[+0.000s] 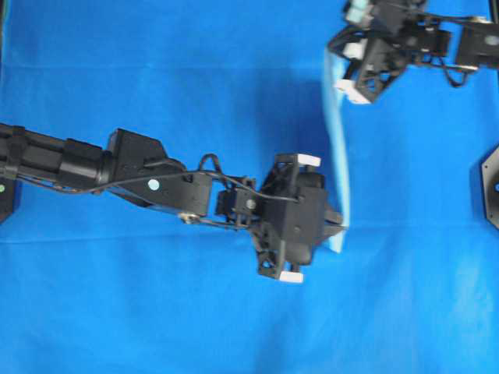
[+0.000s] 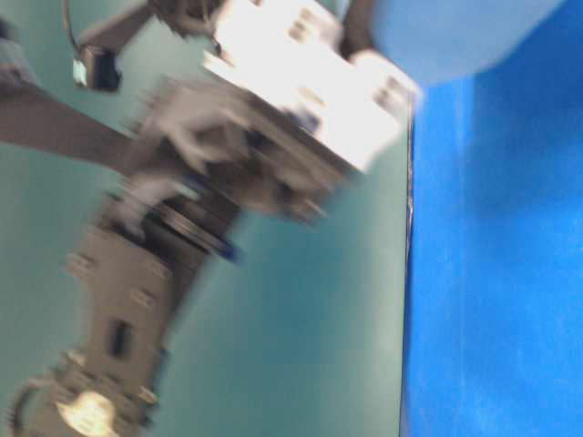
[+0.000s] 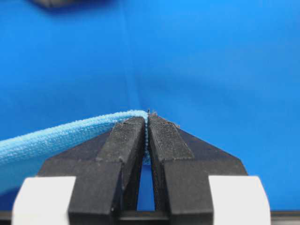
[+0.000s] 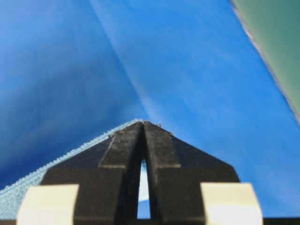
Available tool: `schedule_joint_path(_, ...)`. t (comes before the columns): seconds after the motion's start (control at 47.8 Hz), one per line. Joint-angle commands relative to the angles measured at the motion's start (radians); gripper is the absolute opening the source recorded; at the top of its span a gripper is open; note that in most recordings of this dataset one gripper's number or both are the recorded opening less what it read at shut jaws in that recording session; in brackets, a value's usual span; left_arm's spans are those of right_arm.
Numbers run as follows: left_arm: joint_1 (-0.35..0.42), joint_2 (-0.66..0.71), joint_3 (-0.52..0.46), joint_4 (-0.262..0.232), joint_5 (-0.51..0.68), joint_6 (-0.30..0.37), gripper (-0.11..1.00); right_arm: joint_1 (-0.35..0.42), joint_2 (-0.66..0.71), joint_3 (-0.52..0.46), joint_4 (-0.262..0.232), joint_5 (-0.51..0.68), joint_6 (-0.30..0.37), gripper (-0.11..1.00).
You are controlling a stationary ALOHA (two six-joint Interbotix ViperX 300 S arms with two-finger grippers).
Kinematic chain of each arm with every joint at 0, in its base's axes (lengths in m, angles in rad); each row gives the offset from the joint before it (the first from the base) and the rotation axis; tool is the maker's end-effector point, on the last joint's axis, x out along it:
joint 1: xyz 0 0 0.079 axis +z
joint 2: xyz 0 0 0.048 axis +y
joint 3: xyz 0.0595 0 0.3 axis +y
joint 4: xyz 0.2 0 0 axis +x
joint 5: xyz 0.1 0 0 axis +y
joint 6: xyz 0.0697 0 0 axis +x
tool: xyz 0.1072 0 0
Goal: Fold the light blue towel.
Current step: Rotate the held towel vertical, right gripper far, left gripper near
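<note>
The light blue towel (image 1: 337,156) hangs lifted between my two grippers and shows edge-on from above as a narrow pale strip. My left gripper (image 1: 341,226) is shut on its near corner. In the left wrist view the jaws (image 3: 147,119) pinch the towel's hem (image 3: 56,138), which trails off to the left. My right gripper (image 1: 329,53) is shut on the far corner. In the right wrist view the jaws (image 4: 143,124) clamp the hem (image 4: 70,161). The towel also shows blurred at the top of the table-level view (image 2: 455,36).
A deep royal-blue sheet (image 1: 156,78) covers the whole table under the arms. A black mount (image 1: 487,183) sits at the right edge. The sheet's edge and a green surface (image 4: 276,37) show in the right wrist view. A blurred arm (image 2: 228,155) fills the table-level view.
</note>
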Motion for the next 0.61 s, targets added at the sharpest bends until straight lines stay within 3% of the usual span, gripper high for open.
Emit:
schedule_joint_path(0.0,-0.023,-0.067,0.04,-0.003,-0.012,-0.012,0.02,-0.028,0.066,-0.069,-0.009,-0.069,0.0,0.01)
schedule_joint_path(0.293,-0.034,-0.176,0.298,-0.006,-0.018,-0.143,0.02,-0.025,0.252,-0.204,-0.009,-0.172,0.002,0.01)
schedule_joint_path(0.586,-0.025,-0.195,0.353,-0.005,-0.061,-0.146,0.02,-0.015,0.281,-0.215,-0.009,-0.193,-0.002,0.01)
